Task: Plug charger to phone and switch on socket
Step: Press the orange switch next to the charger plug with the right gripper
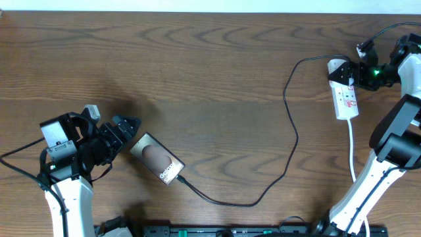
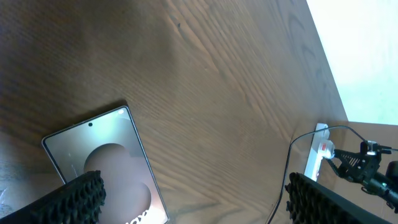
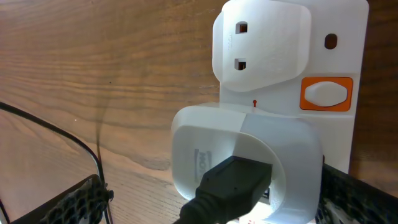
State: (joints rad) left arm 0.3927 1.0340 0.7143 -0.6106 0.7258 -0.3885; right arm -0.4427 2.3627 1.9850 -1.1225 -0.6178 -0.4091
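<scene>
Flat and askew at the lower left of the wooden counter (image 1: 217, 52): the phone (image 1: 156, 158), shiny face up, pale oval in its middle. Meeting the phone's lower-right end: the tip of the charger (image 1: 295, 135), thin black cable looping right and up across the counter to a white plug head (image 3: 249, 162). Plug head seated in an outlet of the socket (image 1: 346, 99), a white power strip at the far right, orange-red switch (image 3: 326, 93) beside the free outlet; switch position hard to tell. Over the plug head: right tool (image 1: 347, 71), spread fully, fingers either side, contact unclear, gripping nothing. Just beside the phone's upper-left end: left tool (image 1: 125, 133), spread wide, holding nothing.
</scene>
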